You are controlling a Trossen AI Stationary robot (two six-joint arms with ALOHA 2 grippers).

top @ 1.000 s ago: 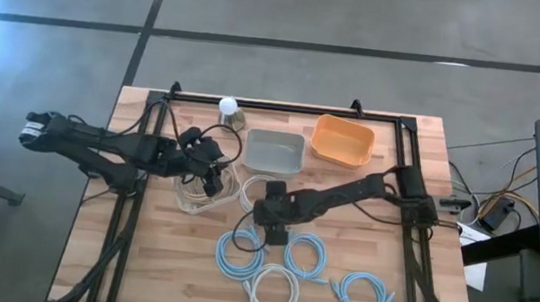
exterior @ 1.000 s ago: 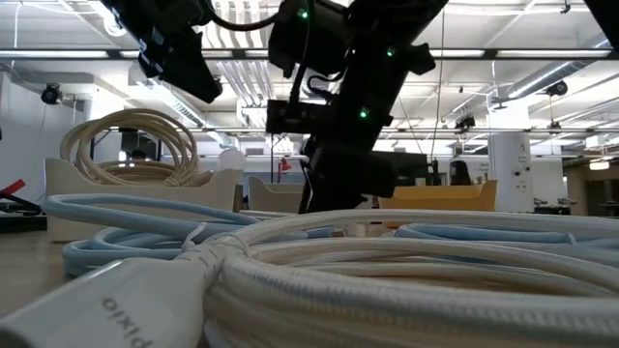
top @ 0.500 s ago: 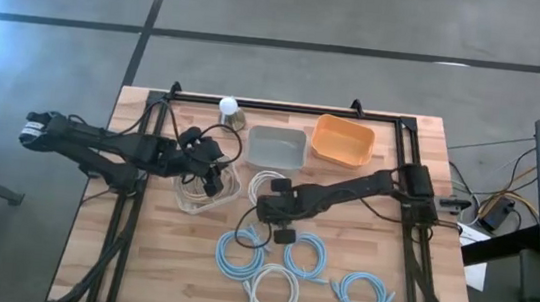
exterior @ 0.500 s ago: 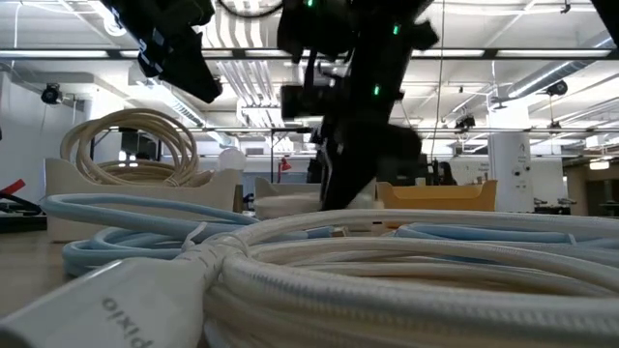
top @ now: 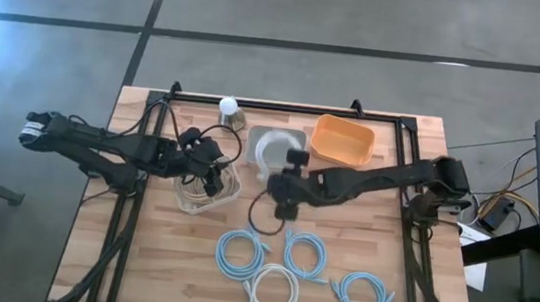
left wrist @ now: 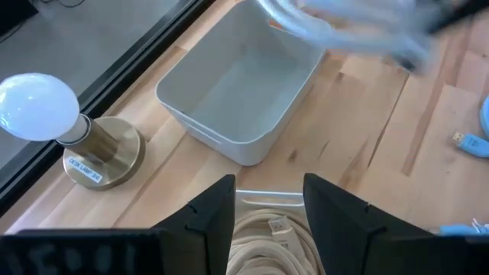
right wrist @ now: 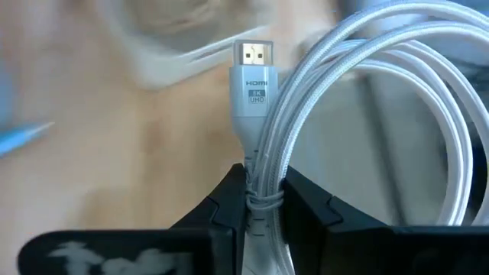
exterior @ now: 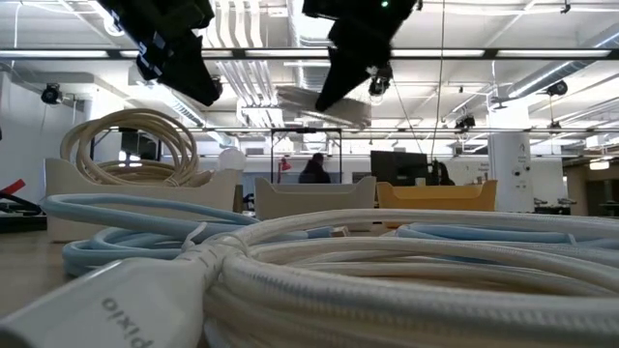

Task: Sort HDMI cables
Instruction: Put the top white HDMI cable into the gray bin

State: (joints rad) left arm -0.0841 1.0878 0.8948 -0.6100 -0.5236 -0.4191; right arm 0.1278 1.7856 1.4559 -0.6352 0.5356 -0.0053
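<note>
My right gripper [top: 285, 185] is shut on a white HDMI cable coil [top: 272, 151], which hangs in the air over the grey bin [top: 296, 139]; its plug [right wrist: 254, 65] sticks up past the fingers. At the left, beige cable coils [top: 203, 192] rest in a white bin [exterior: 135, 198], and my left gripper [top: 211, 179] hovers open above them. Light-blue coils [top: 239, 253] [top: 306, 253] [top: 363, 292] and a white coil [top: 270, 290] lie flat near the table's front. My right gripper pinches the white coil between its two fingers where the loops are bundled together [right wrist: 264, 197], just below the plug's neck. Several strands run through the hold. The coil is lifted clear of the table and stretches out beyond the fingertips [exterior: 319, 104].
An orange bin [top: 341, 140] stands at the back right beside the grey bin. A light bulb on a brass base [top: 227, 107] sits at the back left. A black frame [top: 285, 104] runs along the table's far edge. A person shows in the room behind [exterior: 314, 167].
My right gripper has taken hold of the white coil that lay on the table's middle, lifted it clear and carried it up and toward the far edge, over the grey bin. My left gripper has kept still.
</note>
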